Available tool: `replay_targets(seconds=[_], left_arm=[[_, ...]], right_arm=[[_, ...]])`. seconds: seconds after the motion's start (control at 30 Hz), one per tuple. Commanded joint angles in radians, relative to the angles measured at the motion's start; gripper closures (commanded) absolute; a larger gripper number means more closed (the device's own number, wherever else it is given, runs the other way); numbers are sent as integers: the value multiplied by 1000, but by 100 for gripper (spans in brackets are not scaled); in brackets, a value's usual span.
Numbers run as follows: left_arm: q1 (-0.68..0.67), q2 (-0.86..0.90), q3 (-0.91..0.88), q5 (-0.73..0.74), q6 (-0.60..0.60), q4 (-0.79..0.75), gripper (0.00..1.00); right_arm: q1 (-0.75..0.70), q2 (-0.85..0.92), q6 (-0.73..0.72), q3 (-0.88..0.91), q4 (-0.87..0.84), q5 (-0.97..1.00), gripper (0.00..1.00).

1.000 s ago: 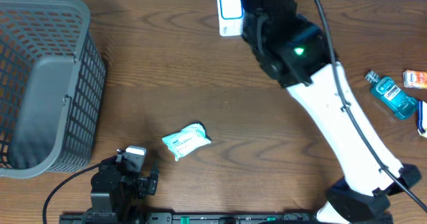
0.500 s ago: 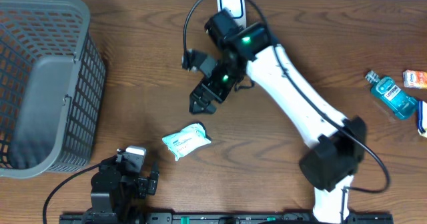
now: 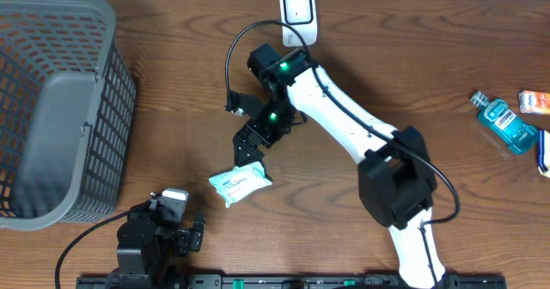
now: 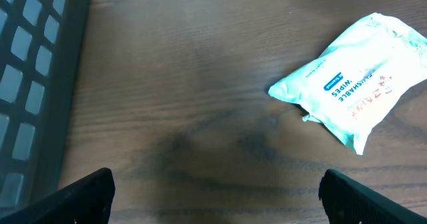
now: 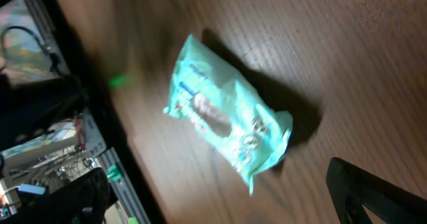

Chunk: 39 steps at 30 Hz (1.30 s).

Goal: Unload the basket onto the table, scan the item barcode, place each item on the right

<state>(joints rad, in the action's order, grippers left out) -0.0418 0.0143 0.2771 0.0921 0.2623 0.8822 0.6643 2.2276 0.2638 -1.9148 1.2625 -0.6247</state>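
A pale green wipes pack (image 3: 240,184) lies flat, tilted, on the wooden table.

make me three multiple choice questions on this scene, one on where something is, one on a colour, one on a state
1. Where is the wipes pack?
A. lying on the table near the front edge
B. standing against the back wall
C. lifted off the wood

2. What colour is the bottle at the right edge?
A. red
B. blue
C. yellow

3. How is the right gripper?
A. shut on the pack
B. shut and empty
C. open, holding nothing

Answers:
1 A, since every view shows the pack lying flat on the wood.
2 B, since the overhead view shows it plainly blue.
3 C, since the right wrist view shows both fingers wide apart, with the pack lying untouched on the table below them.
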Motion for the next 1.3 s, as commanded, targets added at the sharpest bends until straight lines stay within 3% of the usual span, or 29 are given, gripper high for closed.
replay_targets(seconds=[0.0, 0.17, 0.6, 0.63, 0.7, 0.83, 0.93, 0.97, 1.1, 1.17, 1.27], left_arm=[[3, -3, -14, 2, -2, 29, 2], [3, -3, -14, 2, -2, 29, 2], [3, -3, -14, 2, -2, 29, 2], [3, -3, -14, 2, -2, 29, 2], [3, -3, -14, 2, -2, 29, 2], [3, -3, -14, 2, -2, 29, 2], [3, -3, -14, 2, -2, 29, 2], [3, -3, -14, 2, -2, 29, 2], [3, -3, -14, 2, -2, 29, 2], [3, -3, -14, 2, -2, 29, 2], [3, -3, -14, 2, -2, 29, 2]], right_arm=[[17, 51, -47, 14, -4, 32, 1], [21, 98, -133, 14, -26, 129, 1], [60, 103, -137, 87, -138, 144, 1], [68, 103, -137, 107, -160, 144, 7], [85, 103, -166, 142, -197, 145, 33], [107, 103, -231, 186, -248, 144, 75], [119, 103, -278, 193, -257, 145, 94], [122, 103, -309, 193, -253, 144, 99], [112, 103, -431, 182, -160, 106, 98], [85, 103, -523, 165, -21, -8, 99], [32, 103, -540, 154, 160, -216, 99]])
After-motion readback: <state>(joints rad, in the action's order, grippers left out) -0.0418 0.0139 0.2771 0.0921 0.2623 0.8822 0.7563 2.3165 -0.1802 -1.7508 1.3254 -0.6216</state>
